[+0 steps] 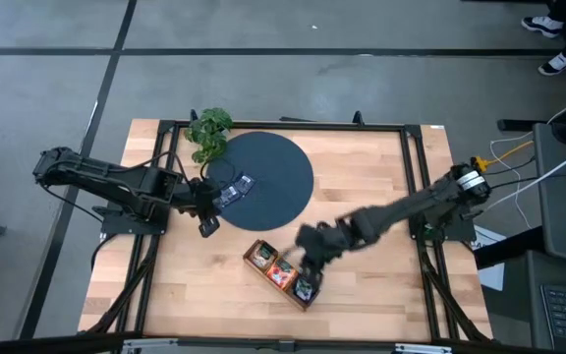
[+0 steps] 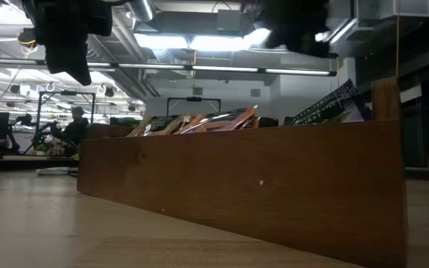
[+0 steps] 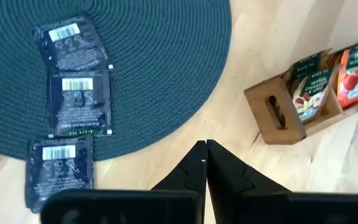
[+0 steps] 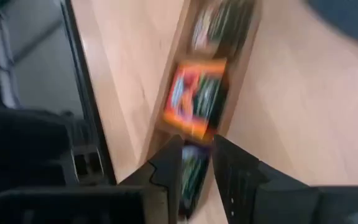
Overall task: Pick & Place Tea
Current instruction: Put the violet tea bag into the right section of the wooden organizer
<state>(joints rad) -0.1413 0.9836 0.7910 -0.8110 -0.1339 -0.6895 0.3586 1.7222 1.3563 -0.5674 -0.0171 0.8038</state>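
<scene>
Three dark blue tea sachets [image 3: 79, 102] lie flat on the dark round mat [image 3: 166, 62], one overhanging its edge; the high view shows these sachets [image 1: 234, 189] too. More sachets stand on edge in the wooden tray [image 1: 260, 254]: beige-green [image 3: 308, 87], red-orange [image 4: 197, 99] and dark ones in the end compartment [image 4: 194, 177]. My left gripper [image 3: 205, 144] is shut and empty, above bare wood just off the mat's near edge. My right gripper [image 4: 197, 155] hovers over the tray's end compartment with its fingers slightly apart and a dark sachet showing in the gap. My right gripper comes at the tray's end compartment from above, pointing down. A dark sachet [image 4: 194, 180] shows between its fingers, but the picture is smeared and I cannot tell whether they touch it.
A leafy green plant [image 1: 209, 130] stands at the mat's far-left edge. The tray [image 2: 237, 186] lies slantwise near the table's near edge. Bare wood lies to the right of the mat [image 1: 273, 167] and along the near-left corner. Black frame rails border the table.
</scene>
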